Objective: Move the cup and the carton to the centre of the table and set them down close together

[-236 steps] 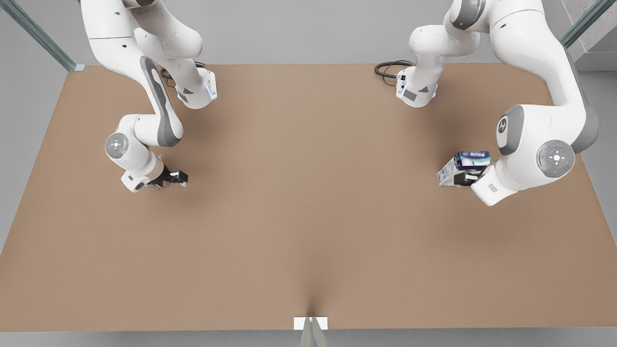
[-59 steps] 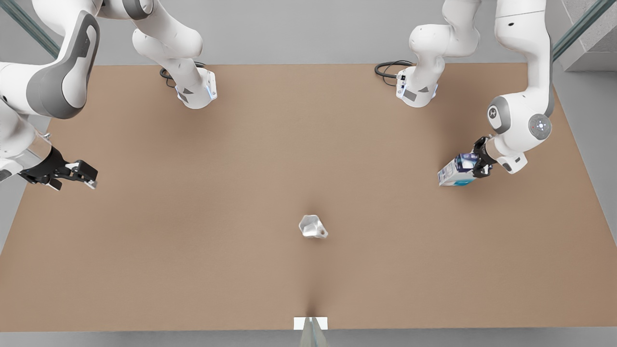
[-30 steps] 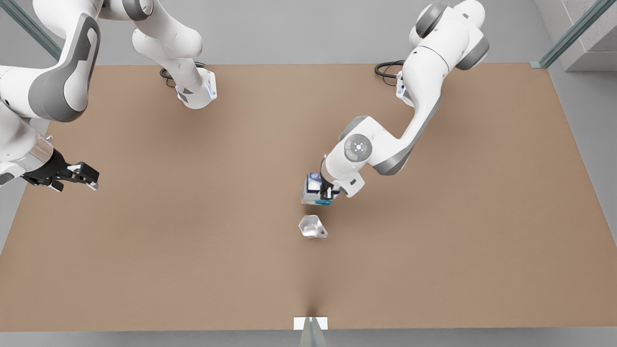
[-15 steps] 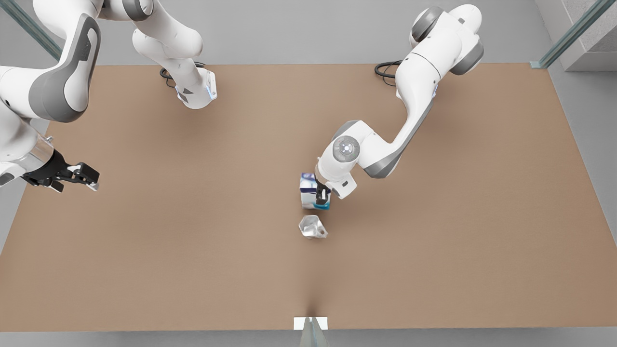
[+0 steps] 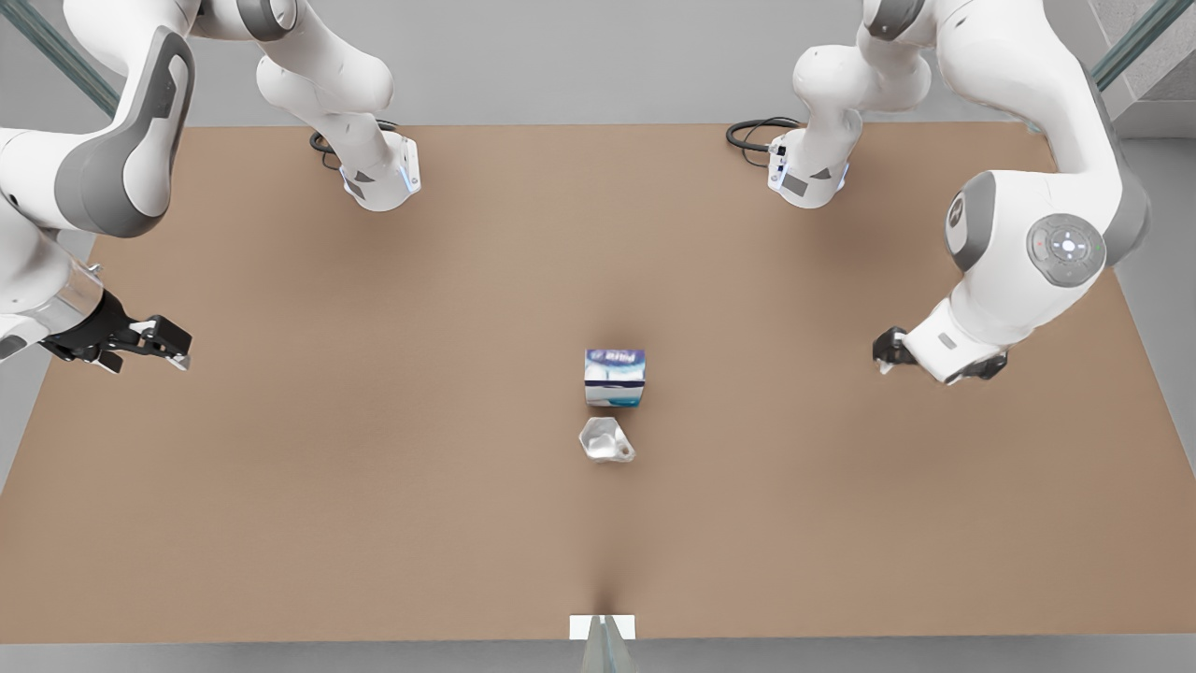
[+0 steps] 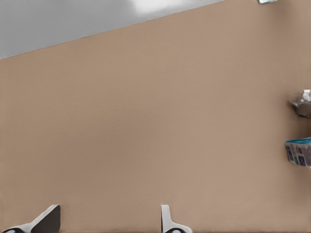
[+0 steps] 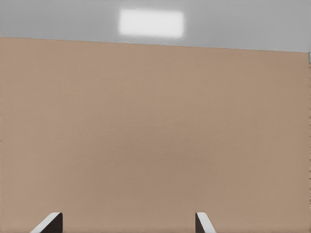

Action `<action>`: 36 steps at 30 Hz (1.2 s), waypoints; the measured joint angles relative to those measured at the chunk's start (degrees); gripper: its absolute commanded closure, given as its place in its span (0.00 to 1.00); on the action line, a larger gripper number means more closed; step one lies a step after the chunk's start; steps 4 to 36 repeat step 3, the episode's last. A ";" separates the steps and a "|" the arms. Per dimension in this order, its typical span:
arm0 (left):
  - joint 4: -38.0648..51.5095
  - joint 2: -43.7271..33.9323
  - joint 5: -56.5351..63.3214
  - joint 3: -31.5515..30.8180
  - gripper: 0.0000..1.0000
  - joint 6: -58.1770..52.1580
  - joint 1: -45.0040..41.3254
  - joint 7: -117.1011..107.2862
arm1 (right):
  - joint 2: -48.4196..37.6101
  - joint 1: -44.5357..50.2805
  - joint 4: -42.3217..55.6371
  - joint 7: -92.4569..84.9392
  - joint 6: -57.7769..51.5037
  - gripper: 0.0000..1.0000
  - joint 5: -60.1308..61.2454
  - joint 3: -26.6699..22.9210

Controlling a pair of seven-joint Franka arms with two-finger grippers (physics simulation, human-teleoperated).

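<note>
Carton (image 5: 615, 377) upright mid-table (image 5: 374, 467), cup (image 5: 605, 439) just beside it. Left gripper (image 5: 159, 343) and right gripper (image 5: 883, 352), fingers apart and empty, well away from carton. We'd judge both light, rigid; take carton by flat sides.

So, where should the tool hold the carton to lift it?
Probably by its two flat upright sides, coming from above. The carton stands upright on the table, and the cup sits close below it in the front view, so closing across the carton's left and right faces there should keep clear of the cup.
</note>
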 measured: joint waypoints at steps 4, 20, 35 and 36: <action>-0.16 -0.03 1.19 -0.09 0.00 0.79 0.33 -0.46 | 0.14 -0.08 0.00 0.00 0.00 0.00 0.00 0.00; -0.16 -0.03 1.19 -0.09 0.00 0.79 0.33 -0.46 | 0.14 -0.08 0.00 0.00 0.00 0.00 0.00 0.00; -0.16 -0.03 1.19 -0.09 0.00 0.79 0.33 -0.46 | 0.14 -0.08 0.00 0.00 0.00 0.00 0.00 0.00; -0.16 -0.03 1.19 -0.09 0.00 0.79 0.33 -0.46 | 0.14 -0.08 0.00 0.00 0.00 0.00 0.00 0.00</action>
